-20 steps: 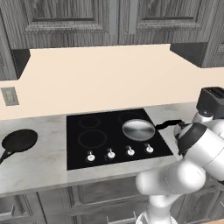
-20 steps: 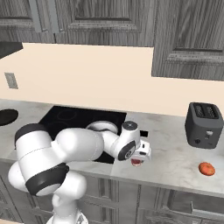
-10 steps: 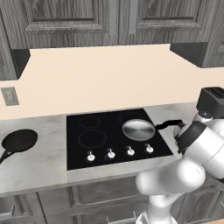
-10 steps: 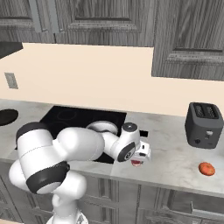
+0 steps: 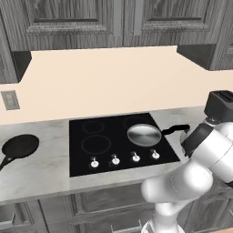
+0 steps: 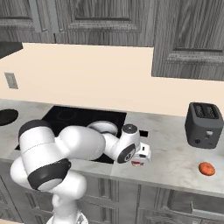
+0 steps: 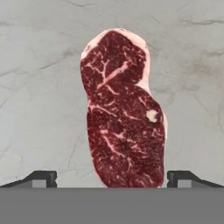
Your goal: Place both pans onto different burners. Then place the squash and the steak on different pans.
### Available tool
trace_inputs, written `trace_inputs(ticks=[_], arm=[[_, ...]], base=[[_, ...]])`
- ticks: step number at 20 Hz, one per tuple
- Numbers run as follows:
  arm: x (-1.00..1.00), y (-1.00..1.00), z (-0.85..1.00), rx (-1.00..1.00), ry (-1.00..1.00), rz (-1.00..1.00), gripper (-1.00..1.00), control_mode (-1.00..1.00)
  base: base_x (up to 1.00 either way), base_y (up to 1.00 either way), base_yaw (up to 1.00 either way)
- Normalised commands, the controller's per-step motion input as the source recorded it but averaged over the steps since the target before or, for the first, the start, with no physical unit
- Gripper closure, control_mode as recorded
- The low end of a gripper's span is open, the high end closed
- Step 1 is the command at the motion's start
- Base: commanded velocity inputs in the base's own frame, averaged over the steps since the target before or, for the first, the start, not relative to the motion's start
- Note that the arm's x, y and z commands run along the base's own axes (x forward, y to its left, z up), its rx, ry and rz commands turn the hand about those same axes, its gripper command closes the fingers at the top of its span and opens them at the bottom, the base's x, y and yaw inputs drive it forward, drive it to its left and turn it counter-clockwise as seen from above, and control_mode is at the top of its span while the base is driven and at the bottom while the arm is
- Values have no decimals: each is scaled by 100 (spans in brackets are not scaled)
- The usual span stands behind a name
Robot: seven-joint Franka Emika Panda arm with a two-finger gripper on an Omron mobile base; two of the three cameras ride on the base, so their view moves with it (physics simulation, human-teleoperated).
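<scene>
In the hand view the dark-red marbled steak [image 7: 124, 113] lies flat on the grey marble counter. My gripper [image 7: 113, 179] hangs right above it, open, with one fingertip [image 7: 41, 178] on each side of the steak's near end. From the right base view the gripper [image 6: 139, 160] is low over the counter just right of the cooktop, a sliver of steak [image 6: 136, 163] showing beneath it. The silver pan [image 5: 144, 135] sits on the front right burner, its handle pointing right. The black pan [image 5: 18, 148] rests on the counter far left. The orange squash [image 6: 206, 169] lies on the counter at the right.
The black glass cooktop [image 5: 113, 150] has free ring burners [image 5: 96, 144] on its left half and white knobs along its front. A dark toaster [image 6: 204, 125] stands at the back right. My arm stretches across the cooktop's front right corner.
The hand has crept slightly right and down over the steak. Pans, squash and steak have not moved, and the jaws stay open.
</scene>
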Motion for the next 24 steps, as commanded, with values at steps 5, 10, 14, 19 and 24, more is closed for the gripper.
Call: trace_inputs(ticks=[5, 10, 14, 19, 24], arm=[[1, -8, 0, 0, -1, 0, -100, -100], [9, 0, -3, 0, 0, 0, -100, -100], [6, 0, -11, 0, 0, 0, -100, -100], [2, -3, -12, 0, -1, 0, -100, -100], [0, -7, -8, 0, -2, 0, -100, -100]], base=[[0, 0, 0], [0, 0, 0], [0, 0, 0], [0, 0, 0], [0, 0, 0]])
